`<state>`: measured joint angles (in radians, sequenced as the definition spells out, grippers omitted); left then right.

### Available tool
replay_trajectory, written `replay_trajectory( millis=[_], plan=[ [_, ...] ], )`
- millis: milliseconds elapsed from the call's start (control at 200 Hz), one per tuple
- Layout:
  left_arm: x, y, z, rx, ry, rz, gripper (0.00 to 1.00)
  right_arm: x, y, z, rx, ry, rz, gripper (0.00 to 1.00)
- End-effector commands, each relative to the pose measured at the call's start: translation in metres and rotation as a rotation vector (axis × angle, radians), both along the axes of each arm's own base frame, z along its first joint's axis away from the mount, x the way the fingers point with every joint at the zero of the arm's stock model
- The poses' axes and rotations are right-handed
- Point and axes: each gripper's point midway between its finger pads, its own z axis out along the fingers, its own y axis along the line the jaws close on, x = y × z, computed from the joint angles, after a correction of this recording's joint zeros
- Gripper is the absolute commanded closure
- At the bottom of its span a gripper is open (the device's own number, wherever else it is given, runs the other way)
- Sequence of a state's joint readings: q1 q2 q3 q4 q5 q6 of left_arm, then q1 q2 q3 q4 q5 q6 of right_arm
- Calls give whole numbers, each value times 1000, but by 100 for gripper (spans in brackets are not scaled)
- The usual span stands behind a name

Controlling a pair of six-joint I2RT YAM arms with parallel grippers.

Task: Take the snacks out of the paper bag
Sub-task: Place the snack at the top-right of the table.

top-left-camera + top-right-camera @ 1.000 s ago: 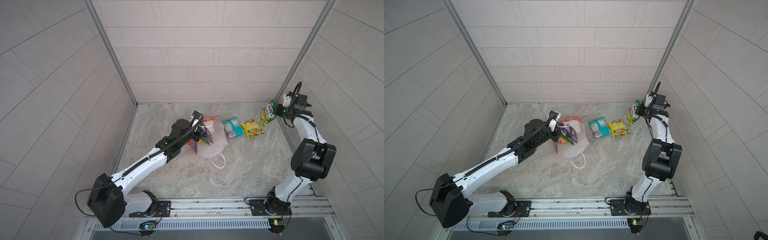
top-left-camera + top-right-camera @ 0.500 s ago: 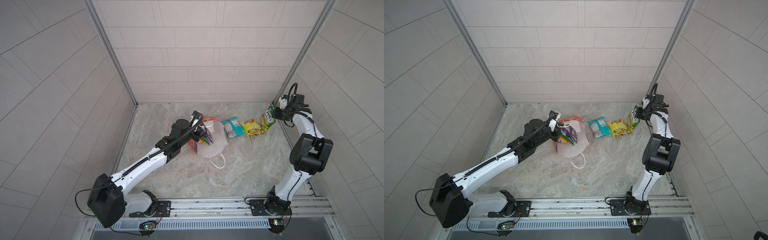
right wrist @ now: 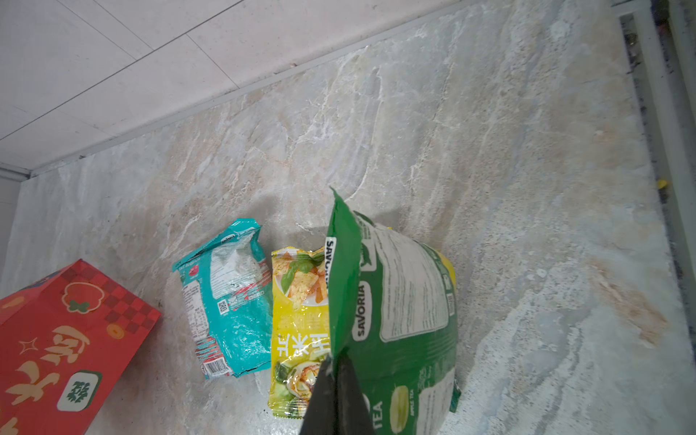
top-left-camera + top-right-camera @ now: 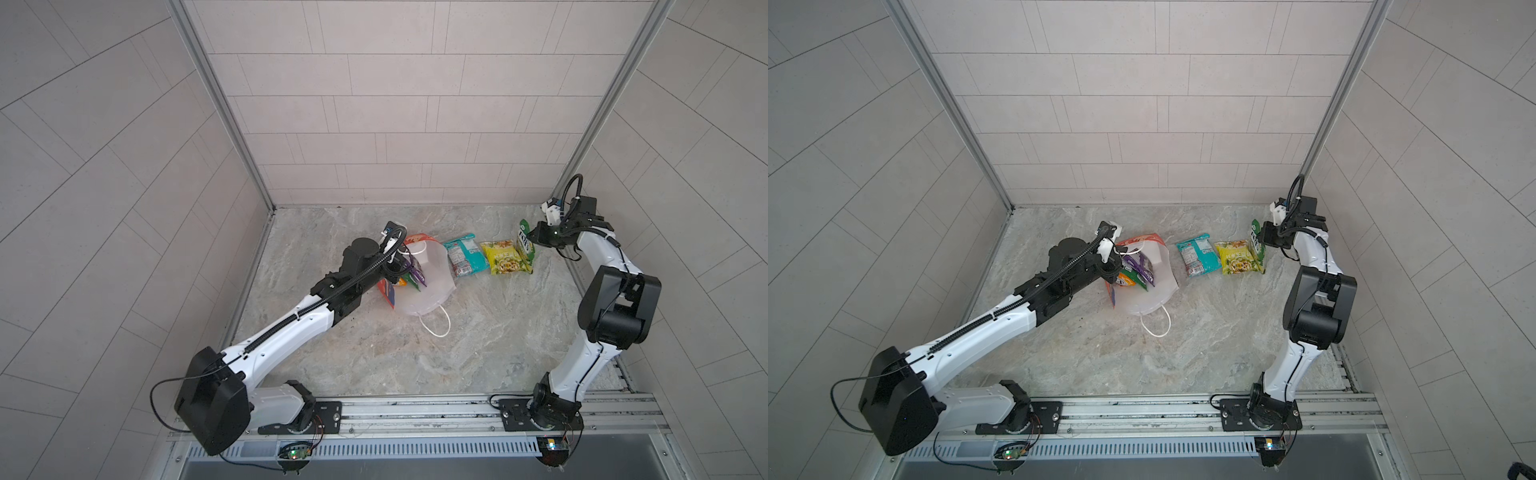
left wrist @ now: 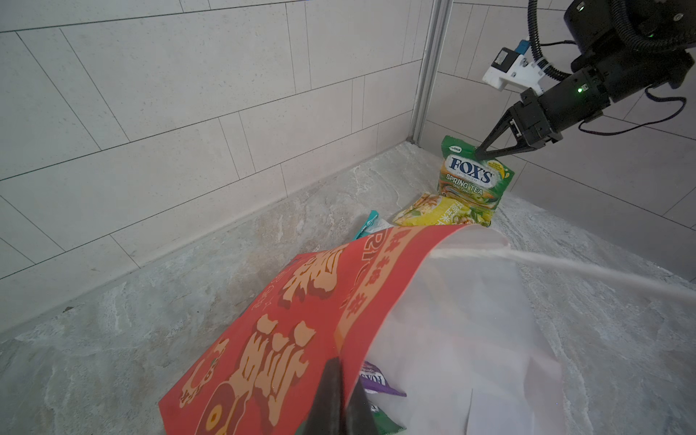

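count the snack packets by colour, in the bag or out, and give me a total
teal packet: 1
yellow packet: 1
green: 2, the held FOX'S packet and a green packet in the bag
purple packet: 1
orange packet: 1
total: 6 that show

Three walls (image 4: 395,124) of pale grey rectangular tiles, clean and unmarked. Two metal corner posts (image 4: 224,108) rise from the desk's far corners. The desk (image 4: 478,345) has a grey-beige marbled stone top, with a few dark specks left of centre. A metal rail (image 4: 415,409) lines its front edge. Lighting is even and the shadows are soft.
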<state>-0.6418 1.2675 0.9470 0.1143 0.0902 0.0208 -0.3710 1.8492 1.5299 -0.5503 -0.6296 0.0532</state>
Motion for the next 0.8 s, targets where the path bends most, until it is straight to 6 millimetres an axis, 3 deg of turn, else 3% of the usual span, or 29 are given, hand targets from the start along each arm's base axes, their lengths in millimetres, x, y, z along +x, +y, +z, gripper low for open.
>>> replay_trajectory(
  millis=[0,175,505,690,796],
  plan=[
    [-1,-1,16,-49,-33,-7,100,-1,14,27,36,-78,56,100],
    [1,-2,16,-51,-28,-7,100,-1,19,31,63,-97,67,100],
    [3,-6,14,-49,-21,-14,100,-15,-33,16,-199,33,-83,100],
    [4,-8,13,-48,-18,-17,100,-17,-58,4,-322,122,-125,92],
    [5,-9,12,-45,-15,-19,100,-19,-72,0,-389,167,-147,93]
  ],
)
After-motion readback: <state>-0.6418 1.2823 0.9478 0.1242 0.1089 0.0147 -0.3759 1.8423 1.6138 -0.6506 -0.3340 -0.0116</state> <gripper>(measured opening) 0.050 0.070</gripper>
